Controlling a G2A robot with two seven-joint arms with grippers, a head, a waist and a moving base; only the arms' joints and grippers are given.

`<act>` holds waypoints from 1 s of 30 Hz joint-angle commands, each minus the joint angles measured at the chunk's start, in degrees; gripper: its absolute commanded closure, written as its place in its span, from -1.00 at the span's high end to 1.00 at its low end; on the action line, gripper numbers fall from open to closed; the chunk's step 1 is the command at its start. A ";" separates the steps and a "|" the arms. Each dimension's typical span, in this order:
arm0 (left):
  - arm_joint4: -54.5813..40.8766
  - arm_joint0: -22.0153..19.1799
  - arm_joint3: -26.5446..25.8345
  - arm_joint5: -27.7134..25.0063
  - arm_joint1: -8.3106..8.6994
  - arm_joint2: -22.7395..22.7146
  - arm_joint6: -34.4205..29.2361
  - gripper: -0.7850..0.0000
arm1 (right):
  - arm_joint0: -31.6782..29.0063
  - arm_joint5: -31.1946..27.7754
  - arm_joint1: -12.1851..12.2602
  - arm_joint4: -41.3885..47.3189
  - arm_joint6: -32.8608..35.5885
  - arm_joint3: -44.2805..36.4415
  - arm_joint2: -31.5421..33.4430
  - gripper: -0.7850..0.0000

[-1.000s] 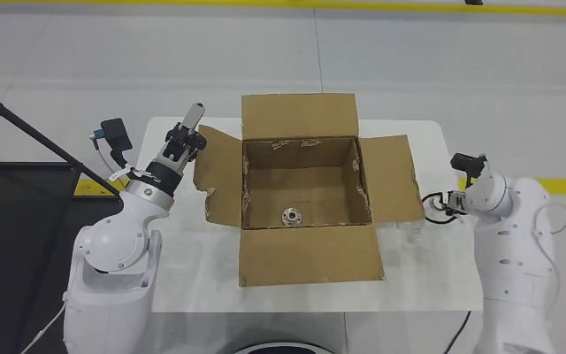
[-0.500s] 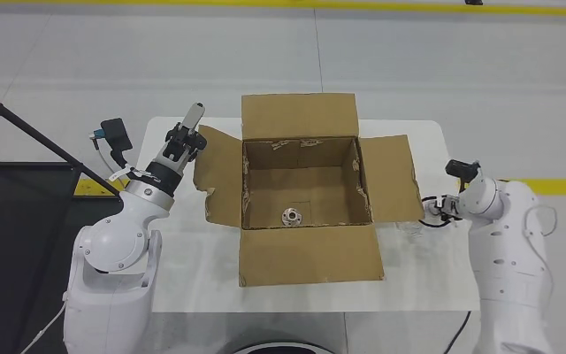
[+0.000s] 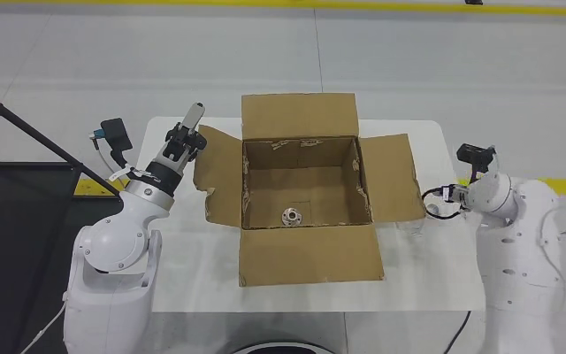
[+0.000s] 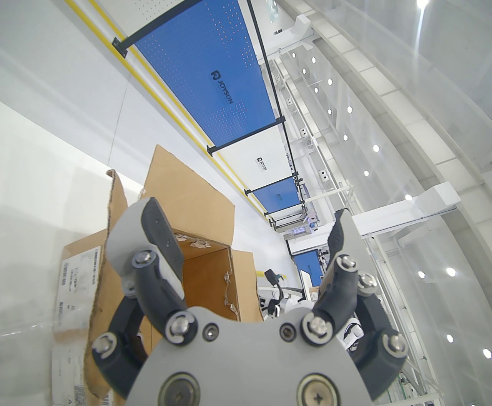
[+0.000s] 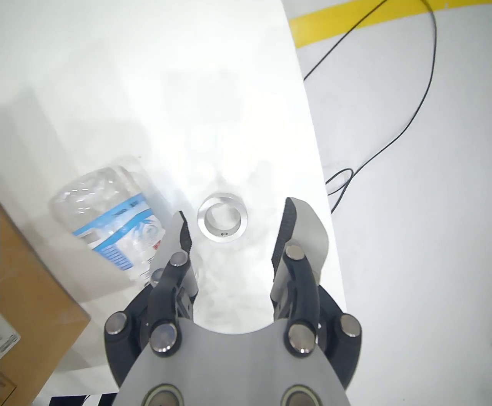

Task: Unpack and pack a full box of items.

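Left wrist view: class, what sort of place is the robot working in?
Probably a large industrial hall or test lab: blue perforated partition panels, a high ceiling with rows of lights, and yellow floor marking.

- Top view: bright, even overhead light; desk [image 3: 424, 142] reads near white, w/ only faint soft shadows.
- Inside of box [image 3: 301, 117] dimmer than its flaps; left inner wall darkest.
- Left wrist view: rows of ceiling lamps [image 4: 376, 148], the strongest throwing a flare streak in one corner. Straight lines bow twd the edges (wide-angle lens).
- Right wrist view: glare whitens the desk round the metal ring [image 5: 223, 218]. Bottle [image 5: 111, 215] glints & casts a soft grey shadow; broader box shadow beside it.
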 commanded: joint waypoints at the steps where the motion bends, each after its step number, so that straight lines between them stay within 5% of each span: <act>1: 0.00 0.00 0.00 0.00 0.00 0.00 0.00 1.00 | -0.16 -0.20 0.10 -0.81 1.51 -6.85 -0.31 0.94; 10: 0.00 0.00 0.00 0.00 0.00 0.00 0.00 1.00 | 4.13 -4.36 -0.35 2.04 2.82 -23.32 -7.95 1.00; 22: 0.00 0.00 0.00 0.00 0.00 0.00 0.00 1.00 | 13.34 -11.33 -2.48 11.87 0.34 -16.75 -25.23 1.00; 30: 0.00 0.00 0.00 0.00 0.00 0.00 0.00 1.00 | 18.67 -7.18 -4.24 15.77 4.43 -10.50 -32.83 1.00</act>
